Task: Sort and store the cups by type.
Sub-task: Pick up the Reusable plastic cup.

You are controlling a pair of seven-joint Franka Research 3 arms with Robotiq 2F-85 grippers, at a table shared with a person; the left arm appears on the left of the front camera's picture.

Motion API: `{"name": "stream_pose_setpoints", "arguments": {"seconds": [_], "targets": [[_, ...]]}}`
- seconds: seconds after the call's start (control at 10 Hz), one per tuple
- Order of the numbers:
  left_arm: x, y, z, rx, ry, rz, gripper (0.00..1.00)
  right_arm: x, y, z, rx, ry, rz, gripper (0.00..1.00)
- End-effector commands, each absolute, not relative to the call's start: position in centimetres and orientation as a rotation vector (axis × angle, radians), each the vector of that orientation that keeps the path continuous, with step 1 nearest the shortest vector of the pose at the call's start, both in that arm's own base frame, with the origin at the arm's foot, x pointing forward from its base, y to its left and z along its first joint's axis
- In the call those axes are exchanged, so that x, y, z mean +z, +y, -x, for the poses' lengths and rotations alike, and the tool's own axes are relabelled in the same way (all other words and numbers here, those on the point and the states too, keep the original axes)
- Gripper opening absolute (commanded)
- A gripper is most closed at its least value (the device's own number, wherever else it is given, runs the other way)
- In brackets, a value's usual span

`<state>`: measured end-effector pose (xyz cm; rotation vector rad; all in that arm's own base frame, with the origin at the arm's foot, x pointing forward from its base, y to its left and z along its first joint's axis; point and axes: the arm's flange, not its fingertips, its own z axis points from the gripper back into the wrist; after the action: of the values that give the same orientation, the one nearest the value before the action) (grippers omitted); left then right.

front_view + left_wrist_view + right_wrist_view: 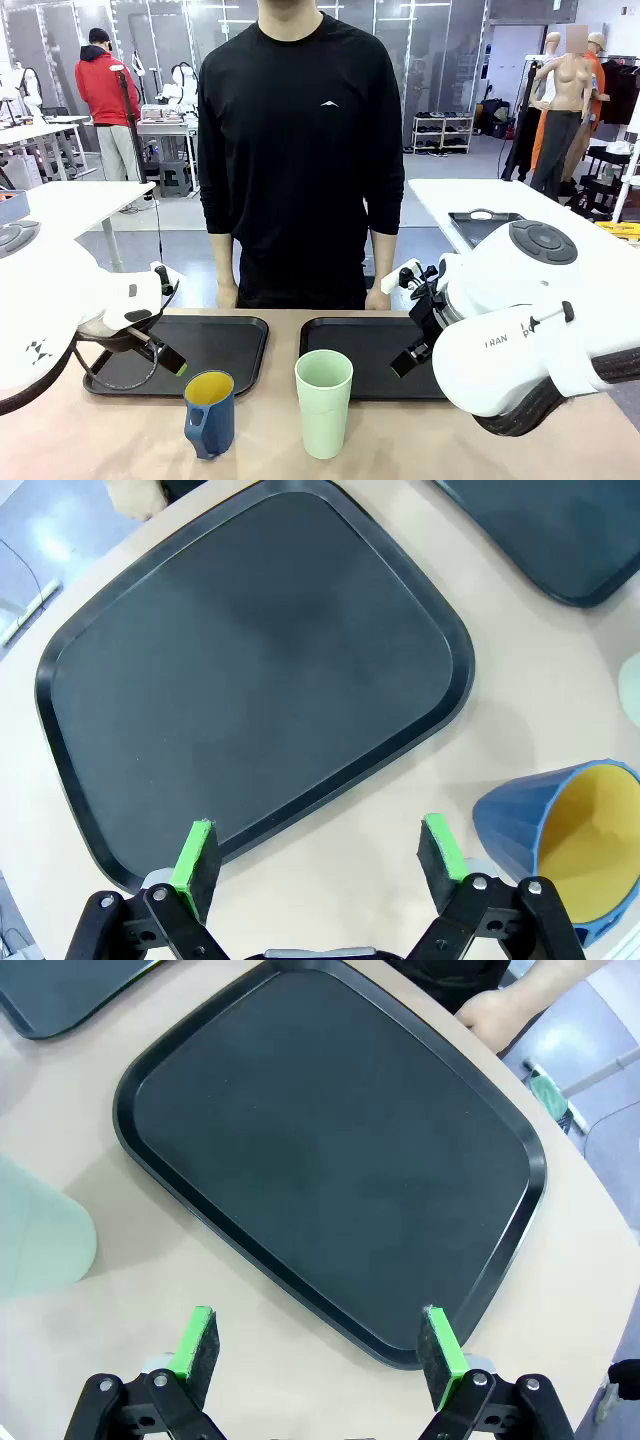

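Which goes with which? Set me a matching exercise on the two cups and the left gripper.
1. blue cup
2. mint tumbler
3. left gripper

A. open, above the near edge of the left tray
B. handleless, standing before the right tray
C. yellow inside, standing before the left tray

Pairs: 1-C, 2-B, 3-A

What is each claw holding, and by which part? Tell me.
Nothing: left claw and right claw are open and empty; the blue cup and green tumbler stand free on the table.
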<state>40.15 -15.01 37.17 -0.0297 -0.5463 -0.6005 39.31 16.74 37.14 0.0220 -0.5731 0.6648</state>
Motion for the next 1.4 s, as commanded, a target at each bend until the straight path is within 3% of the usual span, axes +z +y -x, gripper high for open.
{"name": "stream_pose_setpoints", "arguments": {"seconds": [0.0,1.3], "targets": [[37.17,-15.03,-40.14,-0.601,-0.546,0.03,1.0,37.14,16.74,-39.31,0.665,-0.573,-0.022,1.0],[37.17,-15.03,-40.14,-0.601,-0.546,0.03,1.0,37.14,16.74,-39.31,0.665,-0.573,-0.022,1.0]]}}
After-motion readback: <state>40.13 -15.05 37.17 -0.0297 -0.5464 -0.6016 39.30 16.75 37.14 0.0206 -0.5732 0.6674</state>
